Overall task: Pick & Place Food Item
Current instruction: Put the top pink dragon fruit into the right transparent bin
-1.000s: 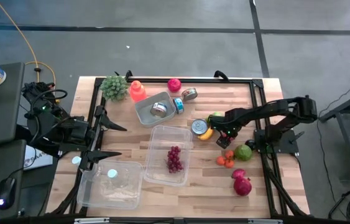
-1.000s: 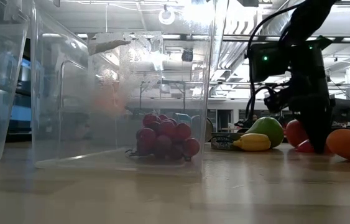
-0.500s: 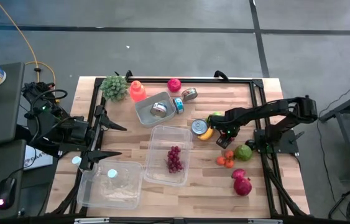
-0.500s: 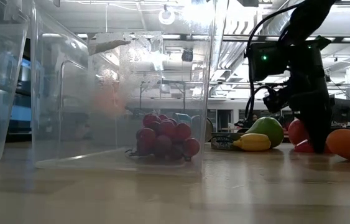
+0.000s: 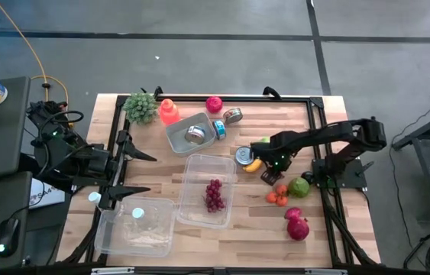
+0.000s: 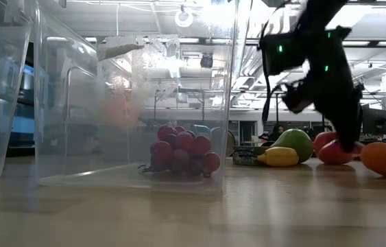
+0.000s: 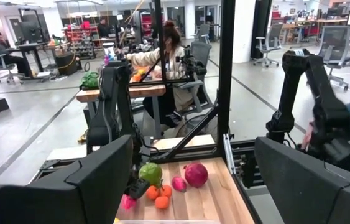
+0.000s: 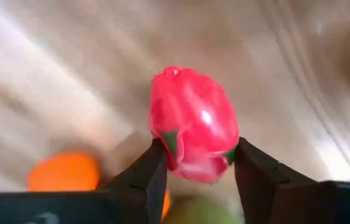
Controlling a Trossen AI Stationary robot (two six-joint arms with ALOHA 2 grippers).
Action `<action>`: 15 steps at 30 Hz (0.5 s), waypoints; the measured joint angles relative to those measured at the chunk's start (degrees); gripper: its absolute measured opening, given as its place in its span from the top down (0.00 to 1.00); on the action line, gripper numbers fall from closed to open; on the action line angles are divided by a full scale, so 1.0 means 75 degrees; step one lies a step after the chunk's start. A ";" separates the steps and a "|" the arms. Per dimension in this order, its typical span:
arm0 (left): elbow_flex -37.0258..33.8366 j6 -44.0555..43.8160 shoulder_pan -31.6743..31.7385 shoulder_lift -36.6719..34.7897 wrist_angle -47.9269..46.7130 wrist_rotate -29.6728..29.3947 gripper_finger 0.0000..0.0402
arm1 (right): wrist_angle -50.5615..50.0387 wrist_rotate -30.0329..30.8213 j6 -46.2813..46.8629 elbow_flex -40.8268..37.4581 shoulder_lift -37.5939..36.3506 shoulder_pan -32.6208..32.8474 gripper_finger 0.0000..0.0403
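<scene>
The right gripper (image 8: 194, 165) is clamped on a small glossy red fruit with green-tipped scales (image 8: 193, 130), which is pinched between the two dark fingers (image 8: 142, 180) in the right wrist view. In the high view the right gripper (image 5: 269, 175) is seen over the right half of the wooden bench (image 5: 329, 229), just beside the small yellow banana (image 5: 253, 164) and the metal tin (image 5: 244, 156), with the cluster of small orange fruits (image 5: 277, 195) and the green apple (image 5: 299, 186) near it. In the low view the red fruit (image 6: 335, 151) is seen low, at the bench surface or barely above it; which cannot be told.

The clear rectangular plastic tray (image 5: 192, 210) lies in the middle of the bench and holds a bunch of dark red grapes (image 5: 214, 195). A second clear plastic container (image 5: 111, 229) lies at the front left corner. A dark red pomegranate (image 5: 297, 227) lies well apart, toward the front right.

The left gripper (image 5: 127, 172) is held at the left edge of the bench with its fingers spread and nothing between them.
</scene>
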 joint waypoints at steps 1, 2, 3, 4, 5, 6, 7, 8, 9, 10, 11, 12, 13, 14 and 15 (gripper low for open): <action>0.0000 -0.0003 0.0000 0.0012 0.0003 0.0000 0.18 | -0.0217 0.0000 0.0000 0.0192 -0.0028 0.0134 0.69; 0.0000 -0.0016 0.0000 0.0013 0.0003 0.0001 0.18 | -0.0433 0.0005 0.0065 0.0402 -0.0065 0.0255 0.70; 0.0000 -0.0032 0.0000 0.0014 0.0005 0.0001 0.18 | -0.0660 0.0024 0.0217 0.0607 -0.0113 0.0381 0.71; 0.0000 -0.0035 0.0000 0.0017 0.0006 0.0000 0.18 | -0.0910 0.0111 0.0428 0.0844 -0.0181 0.0519 0.71; 0.0000 -0.0038 0.0000 0.0023 0.0006 0.0000 0.18 | -0.1090 0.0256 0.0657 0.1073 -0.0264 0.0679 0.72; 0.0000 -0.0038 0.0000 0.0027 0.0006 0.0003 0.18 | -0.1274 0.0373 0.0874 0.1321 -0.0352 0.0845 0.73; 0.0000 -0.0038 0.0000 0.0027 0.0006 0.0003 0.18 | -0.1430 0.0507 0.1093 0.1603 -0.0449 0.1040 0.73; 0.0000 -0.0041 0.0000 0.0028 0.0006 0.0003 0.18 | -0.1566 0.0706 0.1310 0.1855 -0.0546 0.1240 0.74; 0.0000 -0.0042 0.0000 0.0030 0.0009 0.0003 0.18 | -0.1668 0.0906 0.1509 0.2145 -0.0626 0.1426 0.74; 0.0000 -0.0044 0.0000 0.0030 0.0029 0.0003 0.18 | -0.1708 0.1115 0.1695 0.2439 -0.0684 0.1598 0.74; 0.0000 -0.0047 0.0000 0.0030 0.0062 0.0003 0.18 | -0.1705 0.1326 0.1868 0.2725 -0.0732 0.1761 0.74; 0.0000 -0.0044 0.0000 0.0030 0.0087 0.0005 0.18 | -0.1685 0.1530 0.2006 0.3014 -0.0784 0.1914 0.74; 0.0000 -0.0028 0.0000 0.0032 0.0124 0.0004 0.18 | -0.1674 0.1735 0.2131 0.3312 -0.0808 0.2044 0.74; 0.0000 0.0011 0.0000 0.0034 0.0200 0.0006 0.18 | -0.1621 0.1934 0.2198 0.3611 -0.0817 0.2161 0.74; 0.0000 0.0045 0.0000 0.0036 0.0252 0.0009 0.18 | -0.1541 0.2134 0.2234 0.3897 -0.0819 0.2283 0.74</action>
